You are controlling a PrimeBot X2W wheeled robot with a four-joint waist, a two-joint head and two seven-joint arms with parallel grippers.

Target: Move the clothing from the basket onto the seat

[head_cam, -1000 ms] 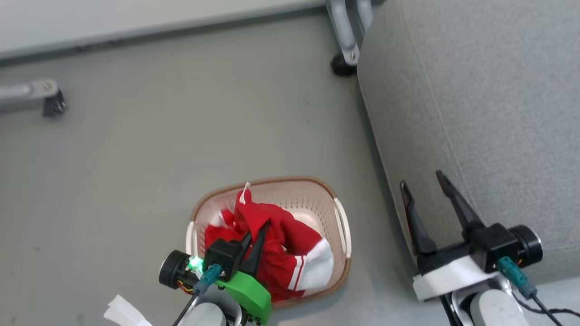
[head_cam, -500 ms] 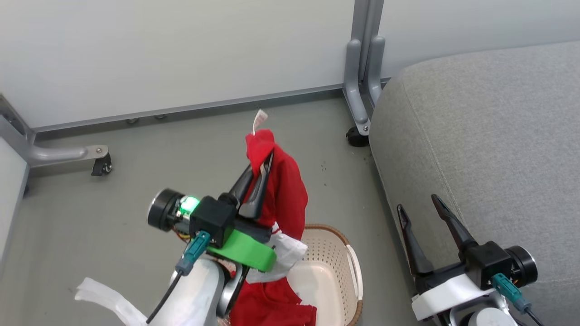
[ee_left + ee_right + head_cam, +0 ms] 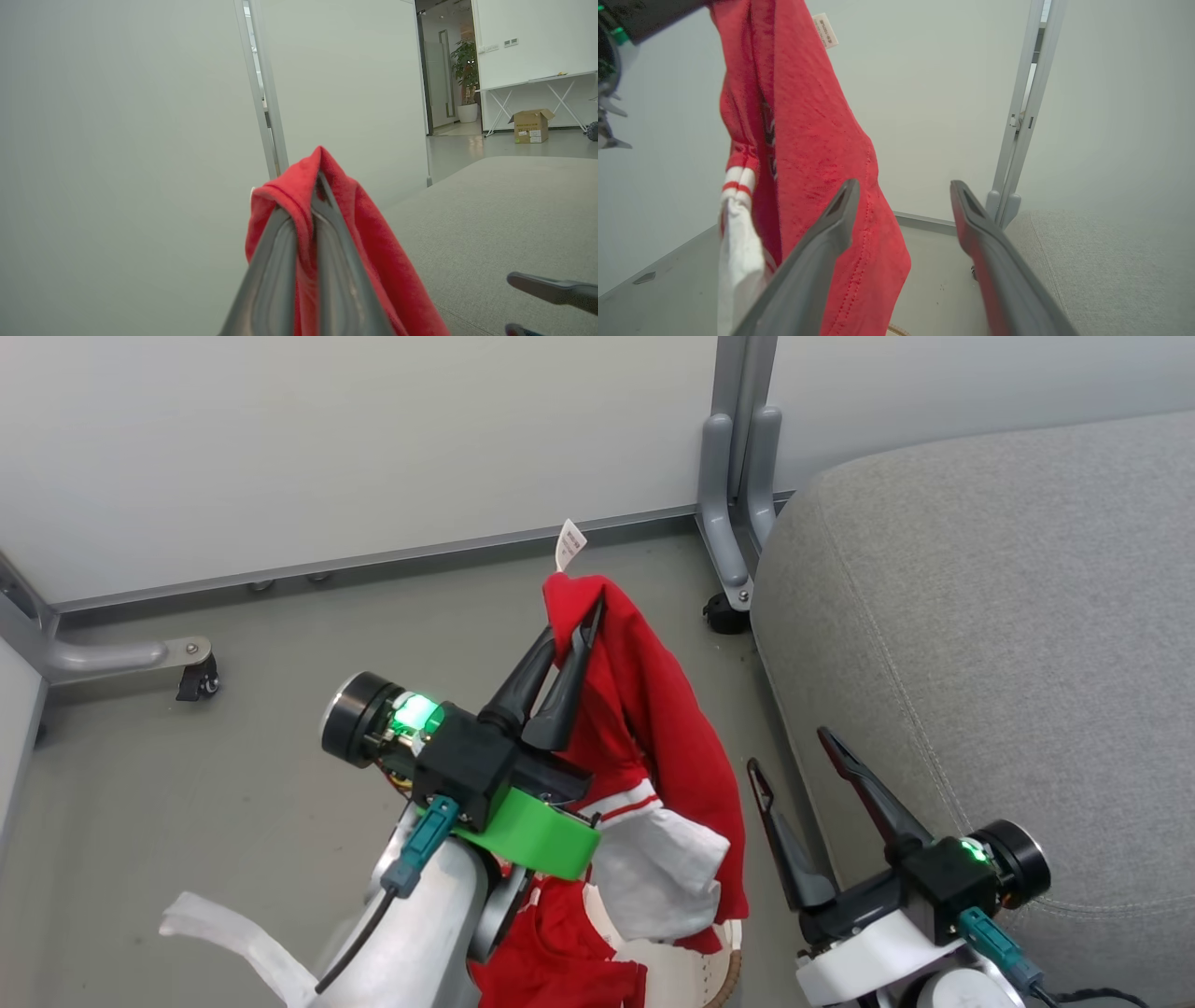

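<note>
The left gripper (image 3: pixel 577 621) is closed on a fold of the clothing (image 3: pixel 672 709) and holds it up in the air, to the left of the seat (image 3: pixel 980 616). In the left wrist view the two fingers of this gripper (image 3: pixel 310 205) stand pressed together with red fabric (image 3: pixel 373 233) between them and draped over their tips, and the seat (image 3: pixel 490 210) lies to the right, lower than the tips. The garment hangs down from the grip, beside the left edge of the seat and not touching it. A white tag (image 3: pixel 569 543) stands up at its top, and a white panel with red-and-white striped trim (image 3: pixel 653 868) hangs at its lower part. The basket (image 3: pixel 733 971) stands on the floor (image 3: pixel 233 756) near the front left corner of the seat, mostly hidden by the hanging cloth. The right gripper (image 3: pixel 787 749) is wide open and holds nothing. It is over the left edge of the seat, between the seat and the clothing. In the right wrist view its fingers (image 3: pixel 904 184) are spread, the red cloth (image 3: pixel 817 140) on one side of them and the seat (image 3: pixel 1087 256) on the other.
</note>
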